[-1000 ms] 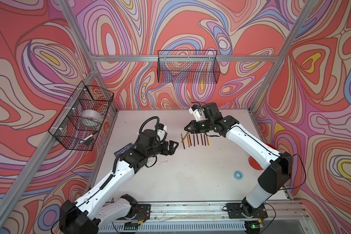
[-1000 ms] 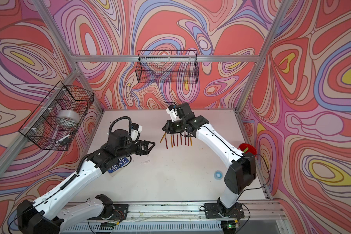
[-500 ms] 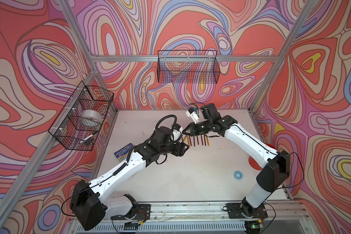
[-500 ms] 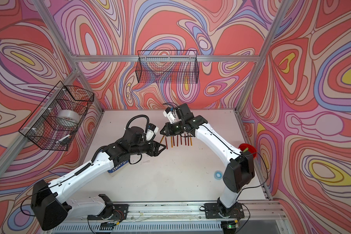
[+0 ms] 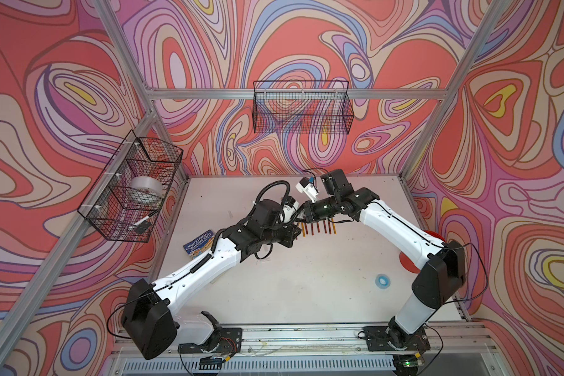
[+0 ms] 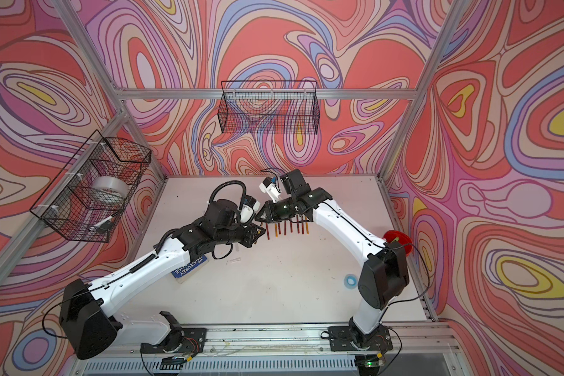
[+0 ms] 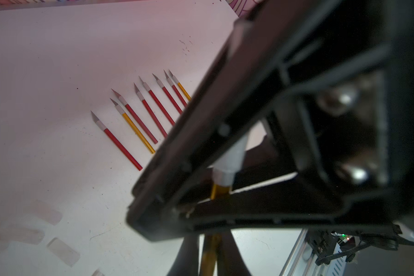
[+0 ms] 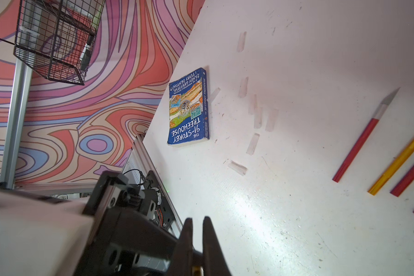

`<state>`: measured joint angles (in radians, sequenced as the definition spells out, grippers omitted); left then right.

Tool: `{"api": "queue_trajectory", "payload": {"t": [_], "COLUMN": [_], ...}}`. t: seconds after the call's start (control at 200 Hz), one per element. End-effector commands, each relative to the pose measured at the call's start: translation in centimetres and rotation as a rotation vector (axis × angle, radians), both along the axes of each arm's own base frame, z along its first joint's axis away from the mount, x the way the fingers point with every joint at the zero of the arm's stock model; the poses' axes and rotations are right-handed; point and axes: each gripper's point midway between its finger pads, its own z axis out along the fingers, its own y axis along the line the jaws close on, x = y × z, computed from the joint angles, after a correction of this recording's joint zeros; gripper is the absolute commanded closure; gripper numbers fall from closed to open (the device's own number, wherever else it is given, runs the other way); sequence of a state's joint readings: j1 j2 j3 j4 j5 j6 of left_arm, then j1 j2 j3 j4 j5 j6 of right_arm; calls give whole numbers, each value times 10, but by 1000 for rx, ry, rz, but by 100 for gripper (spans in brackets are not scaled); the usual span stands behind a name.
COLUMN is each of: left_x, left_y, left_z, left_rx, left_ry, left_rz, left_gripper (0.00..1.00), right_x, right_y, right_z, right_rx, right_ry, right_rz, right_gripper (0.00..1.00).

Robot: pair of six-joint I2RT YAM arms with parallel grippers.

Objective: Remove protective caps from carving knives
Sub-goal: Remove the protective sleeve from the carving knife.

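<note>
Above the table my two grippers meet tip to tip. My left gripper [image 7: 209, 241] [image 5: 295, 232] is shut on the yellow handle of one carving knife [image 7: 219, 191]. That knife's whitish protective cap [image 7: 232, 155] runs up into my right gripper [image 8: 197, 221] [image 5: 303, 215], which is shut with a bit of yellow showing deep between its fingers. The other carving knives [image 5: 318, 228] [image 6: 287, 228] [image 7: 141, 114] lie in a row on the table with bare grey tips. Several loose protective caps [image 8: 257, 117] [image 7: 62, 248] lie scattered near the row.
A blue book [image 5: 199, 244] [image 8: 189, 107] lies by the left arm. A blue tape ring [image 5: 382, 280] lies at the front right and a red disc [image 6: 398, 239] at the right edge. Wire baskets hang on the left wall [image 5: 131, 188] and on the back wall [image 5: 302, 107].
My left arm has swung right to the right gripper, and its jaws have gone from open to shut on the knife's handle. The right gripper has edged left and stayed shut.
</note>
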<state>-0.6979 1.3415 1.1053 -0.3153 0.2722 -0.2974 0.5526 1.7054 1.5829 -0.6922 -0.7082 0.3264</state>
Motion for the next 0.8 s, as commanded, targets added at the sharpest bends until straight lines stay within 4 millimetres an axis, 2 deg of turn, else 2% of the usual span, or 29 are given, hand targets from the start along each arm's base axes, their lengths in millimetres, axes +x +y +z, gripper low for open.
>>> {"api": "queue_trajectory", "payload": {"t": [0.0, 0.02, 0.065, 0.135, 0.371, 0.571, 0.796], "left_x": [5, 6, 6, 6, 3, 2, 2], "left_y": [-2, -2, -1, 1, 2, 2, 0], "left_z": [9, 9, 9, 8, 8, 2, 1], "left_rx": [-6, -6, -2, 3, -8, -7, -15], "left_ry": [-19, -20, -21, -23, -22, -4, 3], "left_rz": [11, 15, 20, 25, 22, 21, 25], "left_gripper": [100, 100, 100, 100, 100, 100, 100], "right_x": [-5, -5, -6, -3, 15, 18, 17], "right_y": [4, 5, 6, 5, -2, -11, -18], "right_z": [4, 5, 7, 11, 23, 38, 33], "right_rx": [44, 50, 63, 79, 57, 52, 29], "right_ry": [-6, -9, -14, -33, -102, -169, -163], "right_rz": [41, 44, 44, 22, -80, -138, -159], "right_gripper": [100, 99, 89, 78, 56, 56, 77]}}
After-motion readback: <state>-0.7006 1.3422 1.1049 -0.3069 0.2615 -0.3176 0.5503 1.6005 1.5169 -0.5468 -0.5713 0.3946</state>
